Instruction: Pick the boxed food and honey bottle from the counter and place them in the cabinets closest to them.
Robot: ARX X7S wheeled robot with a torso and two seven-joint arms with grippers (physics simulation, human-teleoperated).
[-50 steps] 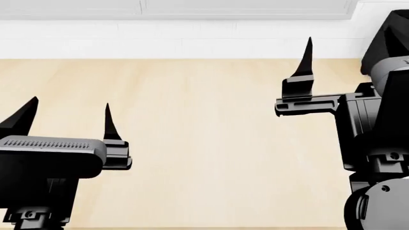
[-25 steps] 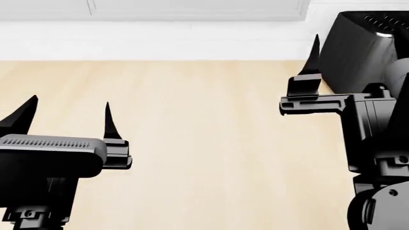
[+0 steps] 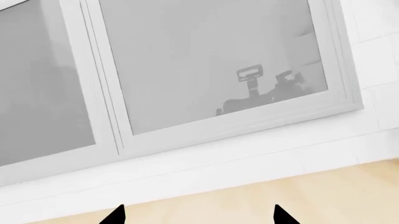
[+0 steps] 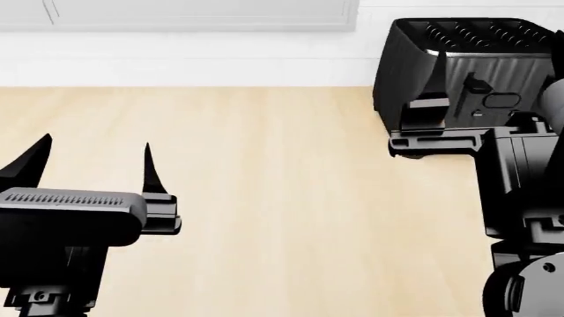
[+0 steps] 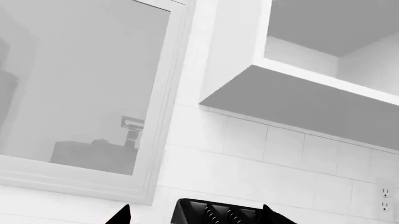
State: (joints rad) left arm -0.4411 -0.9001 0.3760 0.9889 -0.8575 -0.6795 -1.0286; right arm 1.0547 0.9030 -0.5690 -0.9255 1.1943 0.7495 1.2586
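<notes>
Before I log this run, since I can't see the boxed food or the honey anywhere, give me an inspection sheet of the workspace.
Surface: counter, light wood grain, bare between the arms.
Job's things: boxed food and honey bottle, nothing seen in any view.
Clutter: black toaster at the back right, partly behind the right arm.
Grippers: left gripper open, empty, over the counter; right gripper open, empty; only one finger shows in the head view.
Cables: nothing seen.
Surroundings: window above a white tiled wall; open upper cabinet above the toaster; wall outlet at the right.
</notes>
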